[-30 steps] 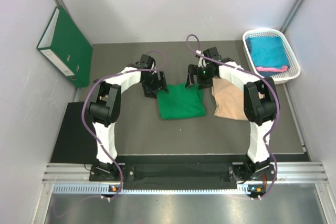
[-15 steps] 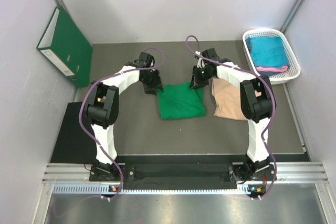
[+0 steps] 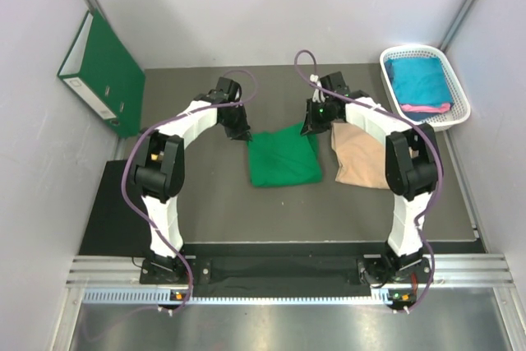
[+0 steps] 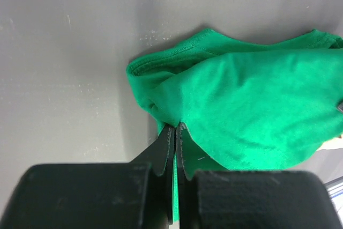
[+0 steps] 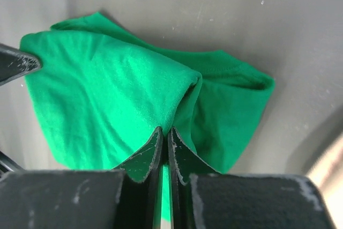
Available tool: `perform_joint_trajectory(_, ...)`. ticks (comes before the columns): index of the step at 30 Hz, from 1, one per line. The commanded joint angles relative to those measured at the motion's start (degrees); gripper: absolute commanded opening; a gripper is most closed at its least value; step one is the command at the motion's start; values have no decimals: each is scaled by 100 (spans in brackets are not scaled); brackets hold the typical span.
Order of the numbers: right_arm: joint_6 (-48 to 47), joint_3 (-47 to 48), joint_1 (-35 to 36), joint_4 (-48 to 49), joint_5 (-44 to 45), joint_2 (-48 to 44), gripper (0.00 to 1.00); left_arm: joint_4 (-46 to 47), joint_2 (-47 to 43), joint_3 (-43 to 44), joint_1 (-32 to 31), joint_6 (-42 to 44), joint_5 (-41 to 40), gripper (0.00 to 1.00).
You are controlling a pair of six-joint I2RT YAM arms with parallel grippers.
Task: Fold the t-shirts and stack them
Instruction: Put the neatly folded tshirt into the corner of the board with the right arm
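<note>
The bright green t-shirt (image 3: 283, 159) lies folded at the middle of the grey table (image 3: 271, 211), its far edge raised at both corners. The left gripper (image 3: 244, 132) is at the shirt's 10 o'clock corner, and its fingers (image 4: 163, 151) are pressed together, pinching a fold of green cloth between their tips. The right gripper (image 3: 311, 127) is at the 1 o'clock corner with its fingers (image 5: 144, 156) likewise closed tight on a peak of the same fabric. A beige t-shirt (image 3: 362, 158) lies just beside the green one at its 3 o'clock. At 2 o'clock, well apart, a white basket (image 3: 460, 96) holds a teal t-shirt (image 3: 419, 80) on top of a pink t-shirt (image 3: 427, 108). At 10 o'clock a dark green binder (image 3: 103, 71) leans against the left wall.
</note>
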Motion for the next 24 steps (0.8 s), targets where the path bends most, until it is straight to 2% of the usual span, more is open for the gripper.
perform_joint_trajectory(1, -131, -27, 15, -51, 241, -698, 2, 86, -252, 316, 28, -16, 131, 0)
perform_joint_trajectory(10, -167, -229, -3, -561, 794, -1077, 0, 139, -157, 561, 20, -87, 324, 0)
perform_joint_trajectory(15, -96, -598, -56, -264, 874, -761, 0, 86, 160, 685, 20, -113, 298, 0)
perform_joint_trajectory(20, -9, -449, -56, -9, 953, -260, 2, 86, 362, 746, 20, -87, 237, 0)
perform_joint_trajectory(21, 0, -388, -47, 53, 1023, -259, 6, 7, 380, 764, 20, -78, 210, 12)
perform_joint_trajectory(22, 18, -361, -56, 62, 1075, -285, 9, -54, 389, 816, 20, -78, 175, 51)
perform_joint_trajectory(23, 18, -317, -56, 36, 1224, -381, 14, -142, 398, 852, 20, -78, 70, 64)
perform_joint_trajectory(24, 18, -326, -56, 18, 1304, -469, 37, -247, 372, 869, 20, -61, 0, 71)
